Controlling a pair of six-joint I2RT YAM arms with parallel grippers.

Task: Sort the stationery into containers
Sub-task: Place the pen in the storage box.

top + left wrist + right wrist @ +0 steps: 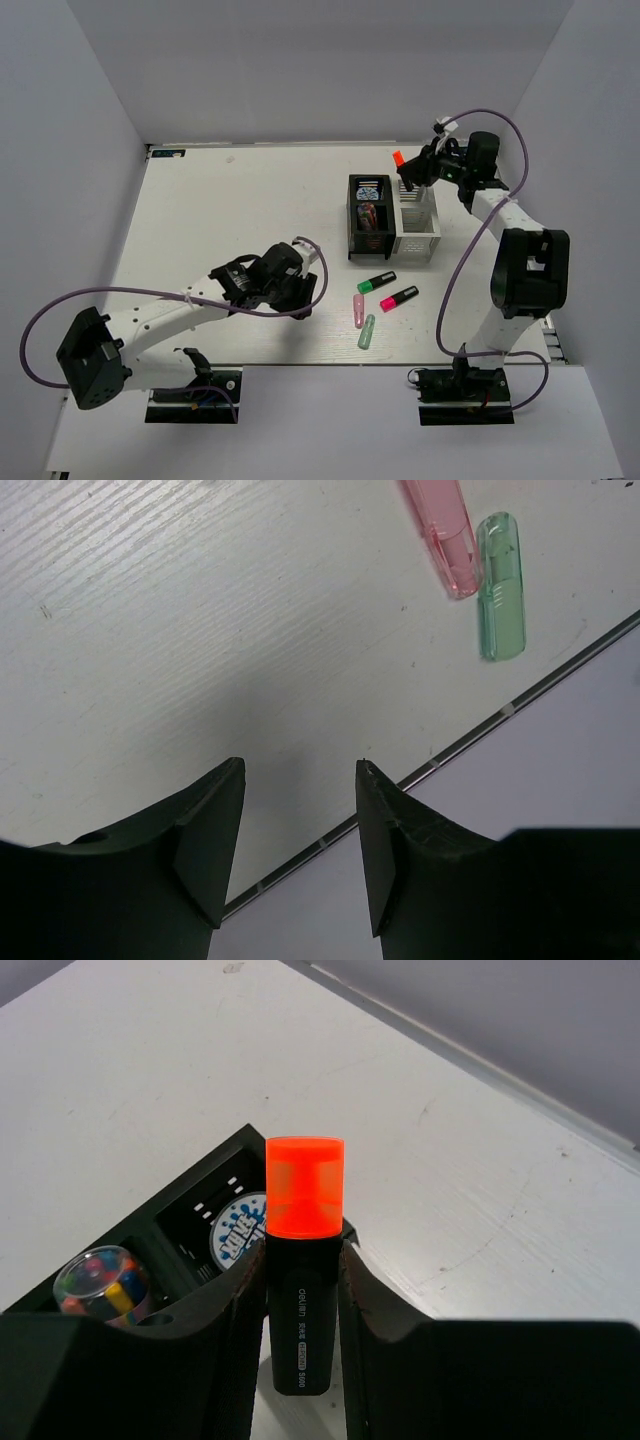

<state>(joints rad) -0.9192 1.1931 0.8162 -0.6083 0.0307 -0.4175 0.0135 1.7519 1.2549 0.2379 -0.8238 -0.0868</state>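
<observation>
A matt white tabletop (150,630) with fine wood-like grain is seen. At one o'clock in the left wrist view, the pink capsule (445,540) and green capsule (500,585) are rendered in translucent glossy plastic. The barrel of the orange-capped highlighter (303,1260) is smooth black plastic.

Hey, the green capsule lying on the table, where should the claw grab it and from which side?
I'd come straight down and pinch the green capsule across its narrow width, toward its near end: it lies flat, and the pink capsule crowds its far end. The open left claw is closest.
</observation>
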